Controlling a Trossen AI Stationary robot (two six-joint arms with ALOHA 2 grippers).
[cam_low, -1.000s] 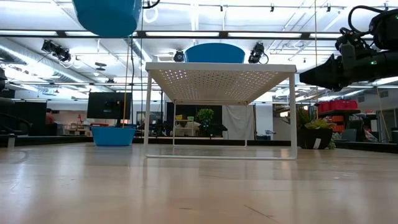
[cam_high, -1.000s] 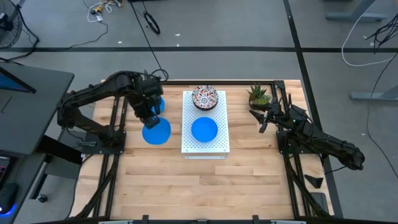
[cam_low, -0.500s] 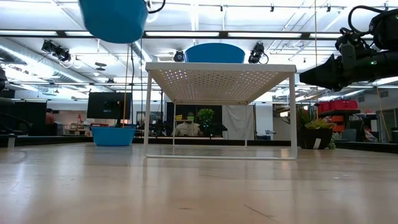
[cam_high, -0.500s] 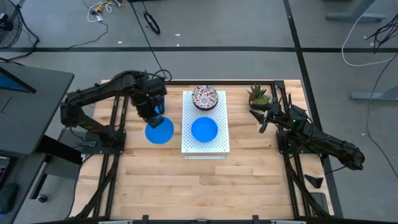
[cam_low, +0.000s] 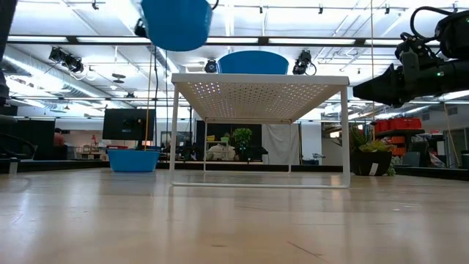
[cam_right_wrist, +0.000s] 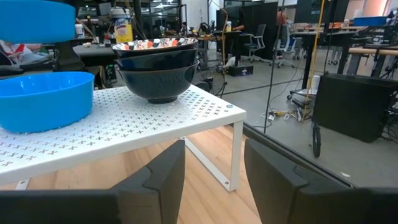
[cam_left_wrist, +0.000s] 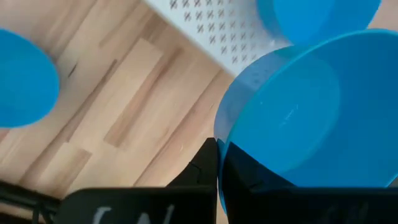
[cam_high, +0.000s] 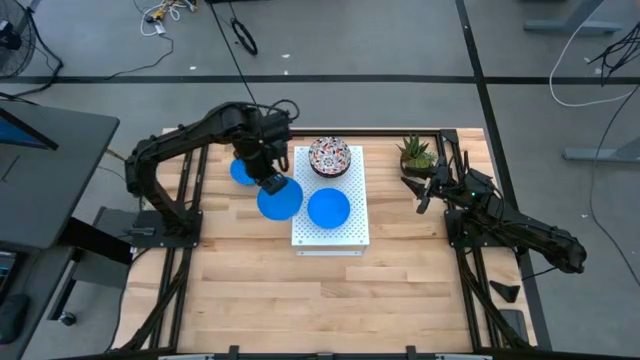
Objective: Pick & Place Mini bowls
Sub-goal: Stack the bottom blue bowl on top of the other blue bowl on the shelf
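Observation:
My left gripper (cam_high: 268, 182) is shut on a plain blue mini bowl (cam_high: 280, 199), held in the air beside the left edge of the white perforated board (cam_high: 340, 232); the low view shows this bowl (cam_low: 177, 22) above the board's top. A second blue bowl (cam_high: 328, 207) sits on the board, with a stack of floral bowls (cam_high: 330, 157) behind it. A third blue bowl (cam_high: 240, 171) rests on the table to the left. My right gripper (cam_right_wrist: 214, 174) waits open to the right of the board, near the plant. My left gripper pinches the held blue bowl by its rim (cam_left_wrist: 219, 155), one finger (cam_left_wrist: 202, 167) outside the wall and the other inside. The fingers come from above and the far left. The bowl is lifted clear, mouth upward, slightly tilted.
The board is a raised shelf on thin legs (cam_low: 174, 132) with open space beneath. A small spiky green plant (cam_high: 416, 152) stands at the table's far right, next to my right arm (cam_high: 500, 222). Bare wood (cam_high: 330, 300) stretches across the near half.
My left gripper has carried the blue bowl toward the table's right, from above the wood left of the board to the board's left edge, staying at about the same height. The blue bowl on the table, once partly under the arm, now shows.

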